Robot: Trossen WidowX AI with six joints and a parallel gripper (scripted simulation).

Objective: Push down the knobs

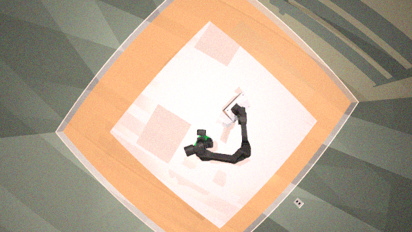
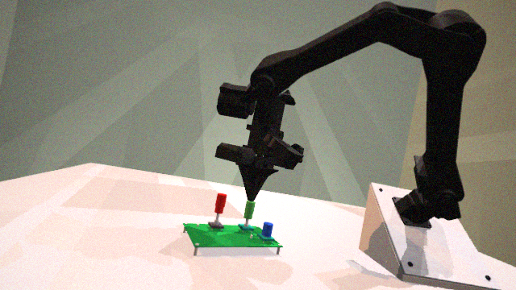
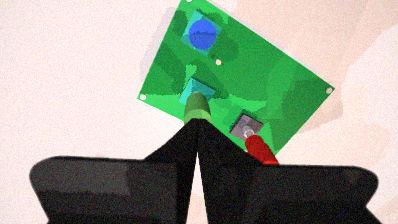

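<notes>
The green circuit board (image 2: 218, 238) (image 3: 295, 85) stands on short legs. A green knob (image 2: 250, 210) (image 3: 197, 107) sits high on its shaft, with bare shaft showing between it and its teal potentiometer (image 2: 246, 227) (image 3: 192, 90). A red knob (image 2: 220, 203) (image 3: 260, 149) also sits high on its shaft above a dark potentiometer (image 2: 216, 225) (image 3: 244, 123). A blue knob (image 2: 268, 229) (image 3: 202, 34) sits low against its potentiometer. My gripper (image 2: 251, 199) (image 3: 198, 125) is shut and empty, pointing down, its tips at the top of the green knob; whether they touch it I cannot tell.
The arm's sloped white base block (image 1: 229, 107) (image 2: 383, 229) stands on the table, to the right of the board in the exterior view. The red knob stands close beside the fingers. The pale table top (image 1: 270, 154) (image 2: 121, 266) carries patchy shadows.
</notes>
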